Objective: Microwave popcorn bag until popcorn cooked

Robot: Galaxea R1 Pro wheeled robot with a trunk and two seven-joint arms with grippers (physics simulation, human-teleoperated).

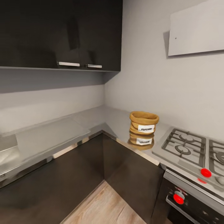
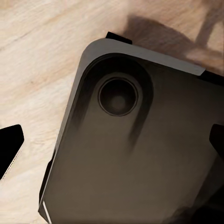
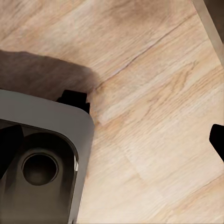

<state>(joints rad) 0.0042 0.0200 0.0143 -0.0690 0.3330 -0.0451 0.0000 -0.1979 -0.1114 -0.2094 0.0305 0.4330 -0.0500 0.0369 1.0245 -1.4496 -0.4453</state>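
An L-shaped kitchen corner. The largest thing is the glossy grey table (image 1: 59, 133), one slab wrapping the corner above dark cabinet fronts, with one dark wall cupboard (image 1: 62, 34) overhead carrying two steel handles. At the right sits one steel gas hob (image 1: 186, 149) with dark grey grates and three red knobs on its front. Smallest is one tan popcorn bag (image 1: 143, 123), upright on the table just beside the hob, its white label facing the room and its mirror image below it.

Both wrist cameras look down at pale wood floor (image 3: 154, 93) and the robot's own dark base (image 2: 140, 154). Dark finger tips sit at opposite picture edges, so each pincer looks released and empty.

My judgement: the approach step is in hand. Next, drive closer, then raise an arm toward the bag.
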